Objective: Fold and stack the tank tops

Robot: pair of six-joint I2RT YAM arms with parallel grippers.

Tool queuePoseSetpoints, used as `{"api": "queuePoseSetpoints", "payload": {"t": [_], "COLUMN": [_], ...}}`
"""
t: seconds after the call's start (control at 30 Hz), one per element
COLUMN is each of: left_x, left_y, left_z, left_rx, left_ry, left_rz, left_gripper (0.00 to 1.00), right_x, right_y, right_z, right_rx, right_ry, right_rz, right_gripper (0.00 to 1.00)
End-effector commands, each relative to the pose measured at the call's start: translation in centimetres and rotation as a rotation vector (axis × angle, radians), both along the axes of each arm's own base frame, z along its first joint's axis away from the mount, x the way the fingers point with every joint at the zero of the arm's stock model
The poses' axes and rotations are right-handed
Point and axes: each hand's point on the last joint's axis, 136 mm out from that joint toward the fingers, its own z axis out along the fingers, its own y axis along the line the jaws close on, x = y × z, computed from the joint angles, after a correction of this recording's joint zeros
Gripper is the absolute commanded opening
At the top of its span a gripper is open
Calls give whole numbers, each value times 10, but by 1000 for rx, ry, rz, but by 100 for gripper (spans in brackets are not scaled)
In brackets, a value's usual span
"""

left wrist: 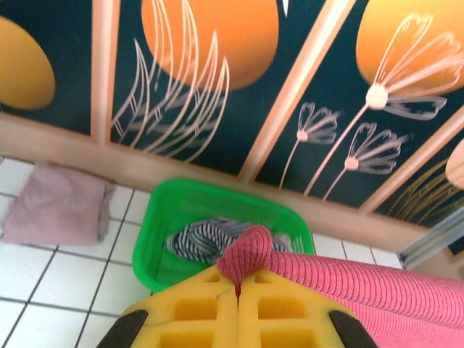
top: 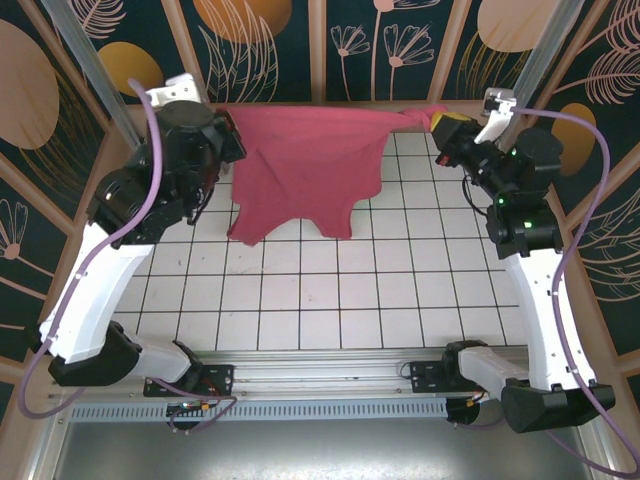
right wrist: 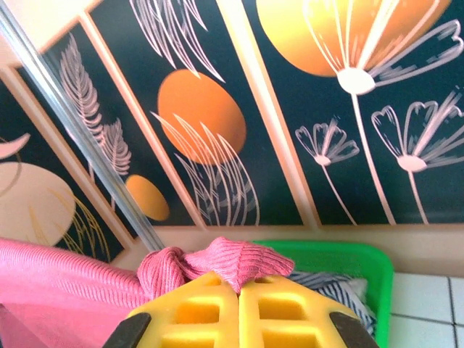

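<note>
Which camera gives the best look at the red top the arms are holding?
The top external view: it shows nearly the whole red top stretched between both arms. The wrist views catch a bunched corner each, pinched in the shut left claw and right claw.

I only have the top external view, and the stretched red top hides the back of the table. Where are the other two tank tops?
Observer: The striped top lies inside the green basket by the back wall.
Operator: And the third?
Observer: The mauve top lies folded on the tiles, left of the basket in the left wrist view and apart from it.
Operator: Are both grips closed?
Observer: Yes. The left gripper and right gripper are each shut on a bunched corner of the red top.
</note>
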Motion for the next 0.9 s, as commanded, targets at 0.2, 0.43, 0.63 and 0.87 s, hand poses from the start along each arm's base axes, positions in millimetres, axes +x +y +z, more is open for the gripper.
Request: {"api": "queuePoseSetpoints", "payload": {"t": [0.2, 0.43, 0.63, 0.87], "left_x": [40, 68, 39, -35], "left_y": [26, 25, 42, 37], "left_z": [-4, -3, -13, -97], "left_rx": [9, 6, 54, -68], "left_ry": [-2, 27, 118, 337], "left_rz": [91, 62, 68, -101], "left_gripper": [0, 0, 0, 0], "right_x": [28, 84, 90, 48], "right_y": [20, 71, 95, 89], "right_z": [34, 21, 10, -61], "right_rx": [115, 97, 66, 0], "right_ry": [-77, 36, 115, 361], "right_rz": [70, 163, 230, 275], "right_gripper": [0, 0, 0, 0]}}
